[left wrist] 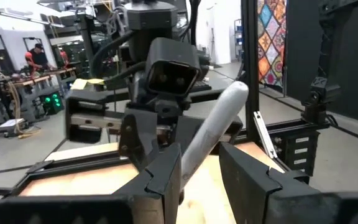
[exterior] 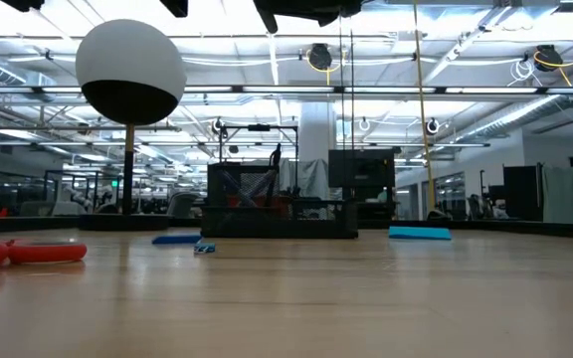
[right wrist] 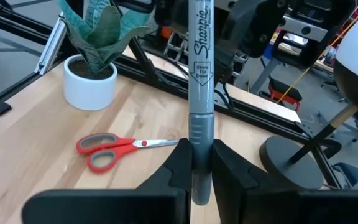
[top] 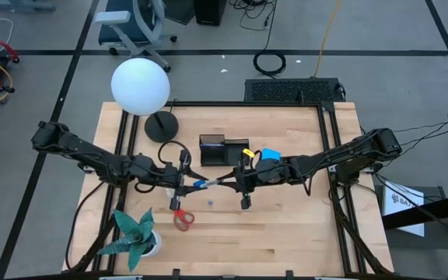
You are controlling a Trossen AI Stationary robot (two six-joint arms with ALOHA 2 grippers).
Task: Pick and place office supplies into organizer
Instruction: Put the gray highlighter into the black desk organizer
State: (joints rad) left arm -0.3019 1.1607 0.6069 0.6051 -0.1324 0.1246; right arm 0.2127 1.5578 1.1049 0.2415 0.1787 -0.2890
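Observation:
A grey Sharpie marker point(top: 216, 182) with a blue end point(top: 199, 184) hangs level in the air over the table's middle, spanning both grippers. My left gripper point(top: 187, 187) is part open around it from the left and my right gripper point(top: 236, 180) is shut on it from the right. Red-handled scissors point(top: 181, 219) lie flat on the table near the plant. A tiny blue block point(top: 211, 201) sits below the marker. The blue pad point(top: 271, 154) lies just right of the black organizer point(top: 220, 150), which stands behind the grippers. My left gripper has the marker's barrel point(left wrist: 196, 163) between its two fingers point(left wrist: 166, 177), at the blue-capped end. It comes level from the table's left, with the marker slanting off to one side of the fingers. The marker is lifted clear. My right gripper pinches the marker's grey end section point(right wrist: 201, 140) between its two fingers point(right wrist: 180, 163). It comes level from the table's right and the fingers lie along the marker. A short stub point(right wrist: 200, 193) sticks back past them. The marker is clear of the table.
A green paper plant in a white pot point(top: 134, 236) stands at the near left. The globe lamp point(top: 140, 85) and its round base point(top: 162, 126) stand at the far left. A yellow piece point(top: 246, 152) sits by the organizer. Bare wood lies at the near right.

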